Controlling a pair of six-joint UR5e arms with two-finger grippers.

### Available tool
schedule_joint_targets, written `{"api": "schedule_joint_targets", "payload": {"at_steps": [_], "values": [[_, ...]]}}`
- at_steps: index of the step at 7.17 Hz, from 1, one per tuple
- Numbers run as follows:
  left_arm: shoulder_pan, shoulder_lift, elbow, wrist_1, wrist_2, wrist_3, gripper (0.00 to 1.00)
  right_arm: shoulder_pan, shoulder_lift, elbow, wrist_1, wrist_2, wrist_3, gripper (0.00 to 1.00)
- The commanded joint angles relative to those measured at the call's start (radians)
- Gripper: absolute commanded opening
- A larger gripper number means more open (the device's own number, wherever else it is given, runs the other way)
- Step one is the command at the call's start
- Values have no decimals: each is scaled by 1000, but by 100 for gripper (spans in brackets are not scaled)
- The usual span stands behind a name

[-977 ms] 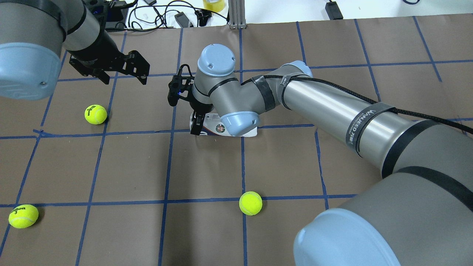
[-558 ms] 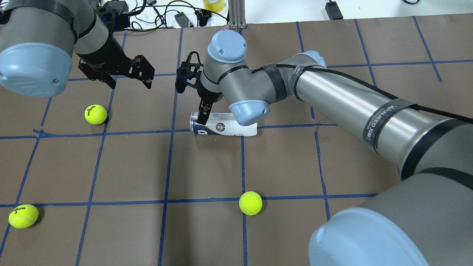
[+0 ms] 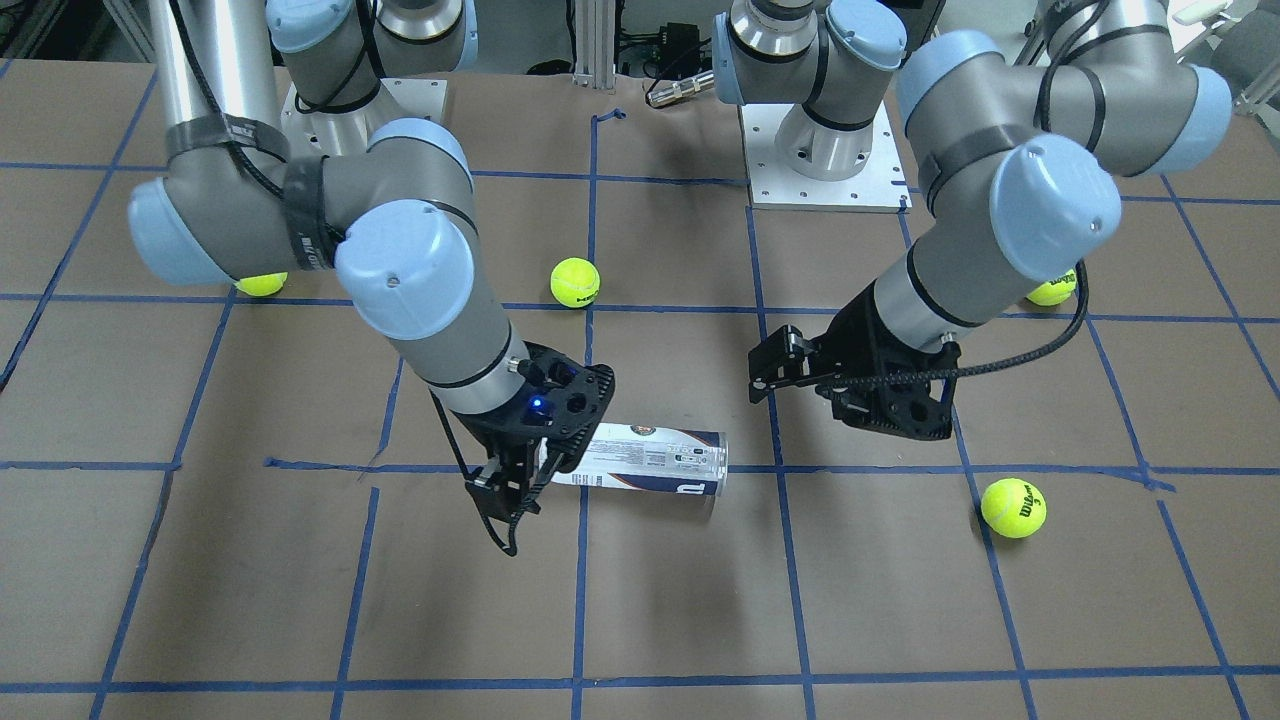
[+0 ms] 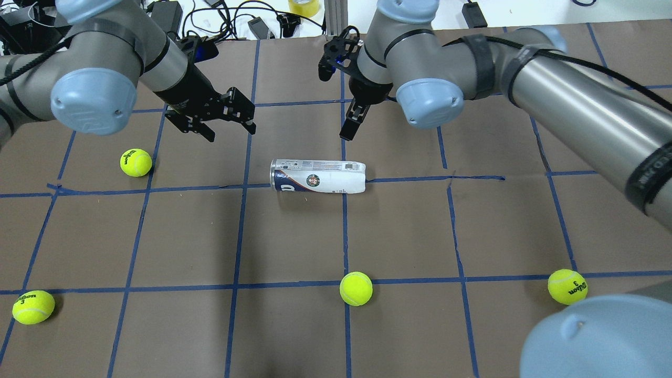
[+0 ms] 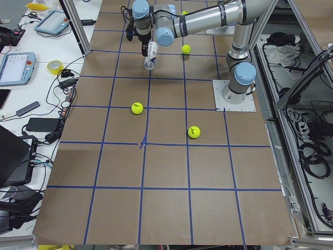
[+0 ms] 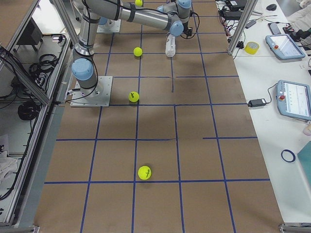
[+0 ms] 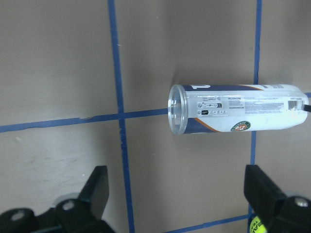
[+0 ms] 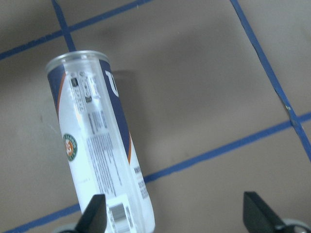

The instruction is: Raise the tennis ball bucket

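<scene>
The tennis ball bucket (image 4: pixel 317 176) lies on its side on the brown table, a clear can with a white label, navy band and metallic rim at its left end. It also shows in the front-facing view (image 3: pixel 650 460), the left wrist view (image 7: pixel 233 109) and the right wrist view (image 8: pixel 97 145). My right gripper (image 4: pixel 347 128) hangs open and empty above and behind the can's closed end; its wrist view shows the fingers spread (image 8: pixel 175 216). My left gripper (image 4: pixel 229 130) is open and empty, to the left of and behind the can's rim, and its fingers are spread wide (image 7: pixel 177 194).
Several yellow-green tennis balls lie loose: one near the left gripper (image 4: pixel 136 162), one at the front left (image 4: pixel 33 307), one in front of the can (image 4: pixel 356 288), one at the front right (image 4: pixel 567 286). Cables and gear lie beyond the table's far edge (image 4: pixel 252 21).
My right gripper has risen off the can's rim end and moved back and to the right. The can stays lying in place. My left gripper has moved right, toward the can.
</scene>
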Motion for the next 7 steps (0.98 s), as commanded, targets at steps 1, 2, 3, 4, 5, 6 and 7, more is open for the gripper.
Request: {"api": "schedule_joint_targets", "payload": {"at_steps": [1,2,3,4,5,6,7], "values": [[24,-110,-11,1,-200,35,100,-126,-109,2,137,-24,34,100],[25,-143,-7,4,-261,82,100,-161,-167,-3,212,-67,115,100],[27,-188,-2,9,-263,170,100,-177,-251,-10,242,-145,343,100],[27,-222,-11,62,-266,175,100,-177,-334,-9,356,-176,563,100],[27,-252,-4,63,-264,173,100,-181,-385,-6,438,-184,640,100],[25,-283,-7,63,-269,173,100,-186,-421,-6,464,-204,696,100],[25,-295,-14,61,-296,173,87,-191,-425,-6,480,-214,808,100]]}}
